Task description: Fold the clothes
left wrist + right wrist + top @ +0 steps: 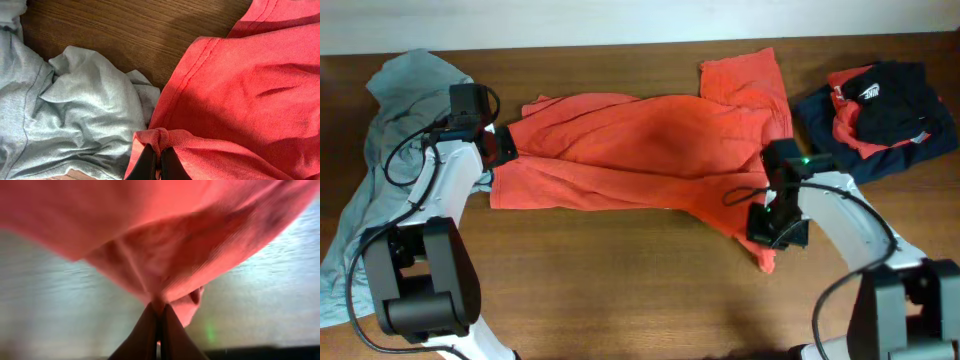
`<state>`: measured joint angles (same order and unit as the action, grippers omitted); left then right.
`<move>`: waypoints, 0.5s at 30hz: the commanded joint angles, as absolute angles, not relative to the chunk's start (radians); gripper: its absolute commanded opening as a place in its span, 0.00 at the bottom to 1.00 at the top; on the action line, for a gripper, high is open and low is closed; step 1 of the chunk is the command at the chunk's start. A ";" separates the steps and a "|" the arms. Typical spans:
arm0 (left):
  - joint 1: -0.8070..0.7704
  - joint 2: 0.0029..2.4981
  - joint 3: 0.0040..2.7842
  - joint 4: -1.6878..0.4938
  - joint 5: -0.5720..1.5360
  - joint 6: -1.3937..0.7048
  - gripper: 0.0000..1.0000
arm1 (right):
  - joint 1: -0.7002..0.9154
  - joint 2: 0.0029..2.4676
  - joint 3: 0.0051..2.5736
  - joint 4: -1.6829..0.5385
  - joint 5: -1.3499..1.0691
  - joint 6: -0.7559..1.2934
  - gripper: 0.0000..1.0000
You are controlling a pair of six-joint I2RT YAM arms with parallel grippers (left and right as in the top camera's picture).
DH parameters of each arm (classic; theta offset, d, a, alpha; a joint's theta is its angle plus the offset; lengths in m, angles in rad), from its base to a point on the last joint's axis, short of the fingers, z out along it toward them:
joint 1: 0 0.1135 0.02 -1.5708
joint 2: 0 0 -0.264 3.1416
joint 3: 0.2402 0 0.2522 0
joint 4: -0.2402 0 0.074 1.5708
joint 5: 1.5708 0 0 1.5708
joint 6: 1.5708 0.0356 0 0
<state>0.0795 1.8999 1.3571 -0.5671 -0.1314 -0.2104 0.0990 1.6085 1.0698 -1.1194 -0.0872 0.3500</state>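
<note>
Bunched tight in my left claw [159,156] is a hem of the wrinkled orange-red cotton shirt [640,150], touching a crumpled pale grey jersey garment [75,110] at the left end of the brown wooden bench [620,290]. My right claw [159,322] is clenched on a fold near the shirt's lower right corner. The shirt lies spread lengthwise across the middle, with a bundled dark navy-and-red garment [880,110] beyond its right end.
</note>
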 commanded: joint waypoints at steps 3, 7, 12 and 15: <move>0.079 1.896 1.354 -0.564 -0.137 -0.216 0.01 | 0.100 1.532 1.243 -1.136 -0.096 0.277 0.04; 0.079 1.896 1.354 -0.559 -0.139 -0.216 0.00 | 0.062 1.533 1.319 -1.082 -0.085 0.261 0.04; 0.079 1.896 1.354 -0.553 -0.139 -0.216 0.01 | -0.019 1.560 1.320 -0.981 -0.086 0.239 0.04; 0.080 1.896 1.354 -0.546 -0.139 -0.216 0.00 | -0.062 1.592 1.320 -0.946 -0.106 0.208 0.04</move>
